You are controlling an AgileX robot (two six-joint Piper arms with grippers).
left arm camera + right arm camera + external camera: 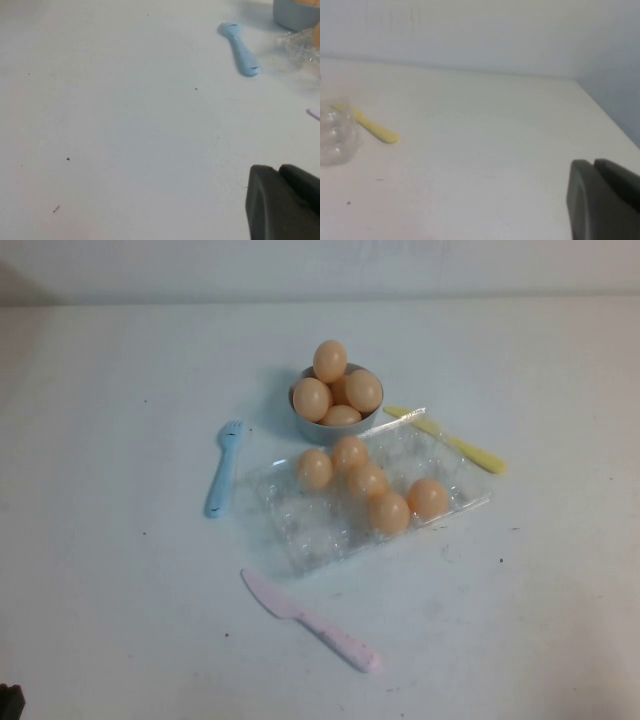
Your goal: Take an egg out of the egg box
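The clear plastic egg box [300,530] lies at the table's middle and holds several peach-orange eggs, one at its right end [428,498] and one at its left [314,469]. My left gripper [277,170] is shut and empty, low over bare table well to the left of the box; the box's edge [302,47] shows far off in the left wrist view. My right gripper [592,162] is shut and empty over bare table to the right; a corner of the box [337,132] shows in the right wrist view. Only the left gripper shows in the high view, at the bottom-left corner.
A grey-blue bowl [305,422] with several more eggs stands just behind the box. A blue fork [222,470] lies left of the box, a pink knife [310,620] in front of it, and a yellow knife [450,440] at its back right.
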